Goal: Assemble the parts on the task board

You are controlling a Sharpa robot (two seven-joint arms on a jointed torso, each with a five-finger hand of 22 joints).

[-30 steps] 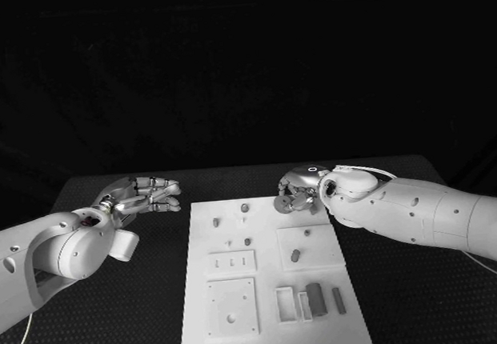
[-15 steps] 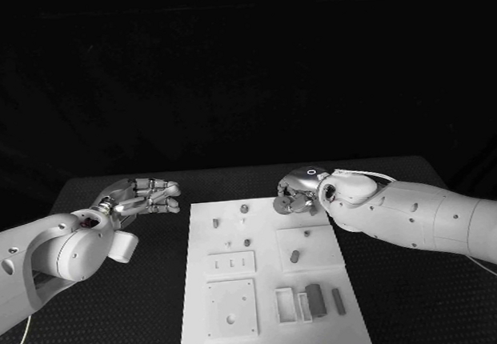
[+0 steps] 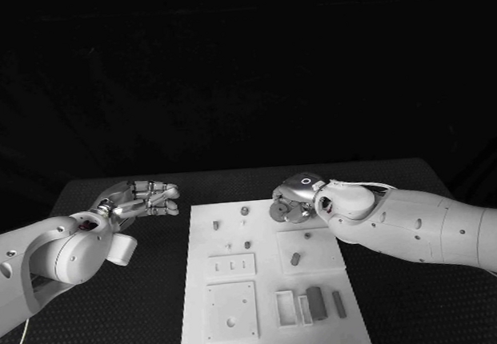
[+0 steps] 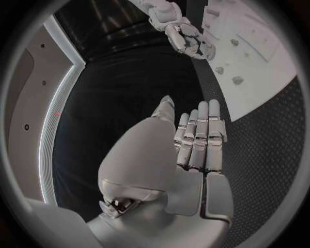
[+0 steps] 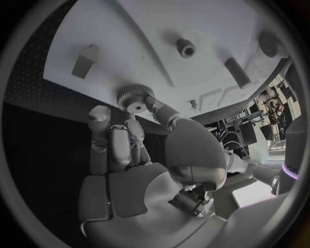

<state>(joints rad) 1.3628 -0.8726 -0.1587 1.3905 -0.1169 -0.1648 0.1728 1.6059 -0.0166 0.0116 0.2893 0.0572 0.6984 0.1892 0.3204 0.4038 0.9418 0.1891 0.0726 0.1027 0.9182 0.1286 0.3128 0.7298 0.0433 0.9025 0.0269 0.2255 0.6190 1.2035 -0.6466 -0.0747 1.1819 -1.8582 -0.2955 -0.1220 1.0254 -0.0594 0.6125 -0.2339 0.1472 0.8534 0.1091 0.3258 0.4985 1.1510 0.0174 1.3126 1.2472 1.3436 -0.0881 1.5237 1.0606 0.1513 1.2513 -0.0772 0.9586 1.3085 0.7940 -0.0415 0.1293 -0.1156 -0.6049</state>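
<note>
the little gear (image 5: 135, 96) sat in the fingertips of the right hand (image 3: 294, 198), pinched between the thumb and a finger. it was held up over the far end of the white board (image 3: 273, 330), close to the small pegs (image 3: 245, 210) that stood there. the hand probably held it by its edge so the hole in the middle stayed free to go down on a peg. nearer the robot, the board carried flat plates with holes (image 3: 232, 310) and some small grey bars (image 3: 316, 302). the left hand (image 3: 141, 199) hung over the black surface (image 3: 432, 302) just beside the board, apart from it. its fingers lay straight and close together, and it held nothing.
</note>
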